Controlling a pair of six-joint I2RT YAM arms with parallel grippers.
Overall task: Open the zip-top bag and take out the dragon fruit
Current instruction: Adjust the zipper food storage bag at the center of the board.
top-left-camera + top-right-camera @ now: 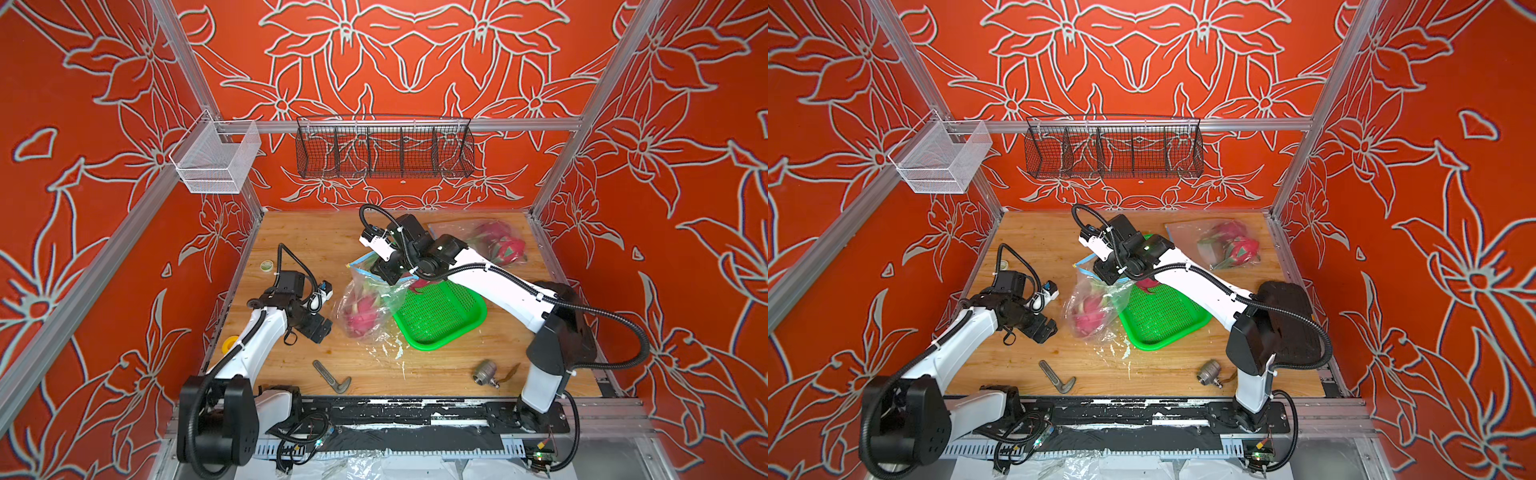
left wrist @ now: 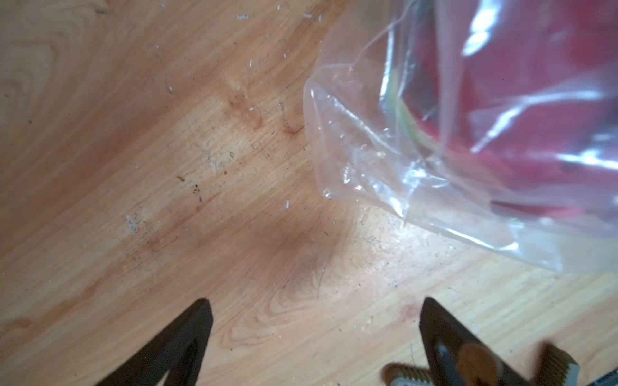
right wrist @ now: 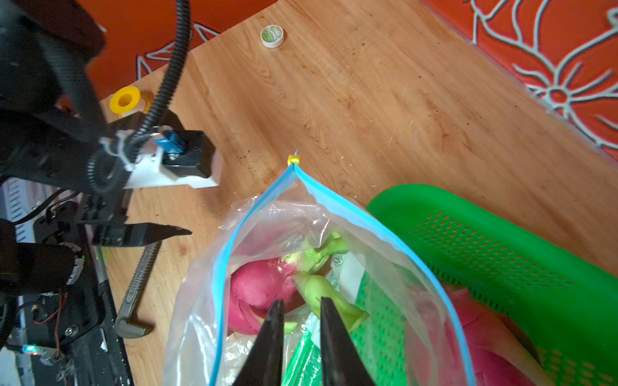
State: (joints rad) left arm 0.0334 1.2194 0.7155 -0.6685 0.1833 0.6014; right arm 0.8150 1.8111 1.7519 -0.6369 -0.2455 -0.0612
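Wooden table, scuffed. Green perforated tray sits mid-table. Grey toothed tool and metal valve fitting lie near front edge, well apart. Small round tin and yellow spool are along left edge. Black wire basket hangs on rear rail, white mesh basket on left rail.

- Clear zip-top bag at table centre, its mouth raised and open. The blue zip strip is parted, with a yellow slider at its far end. The bag's right side drapes over a green tray.
- One dragon fruit, magenta with green scales, lies in the bag's near end.
- A second fruit sits at the tray's far-left corner, mostly hidden.
- Two more fruits lie inside a second bag, far right.
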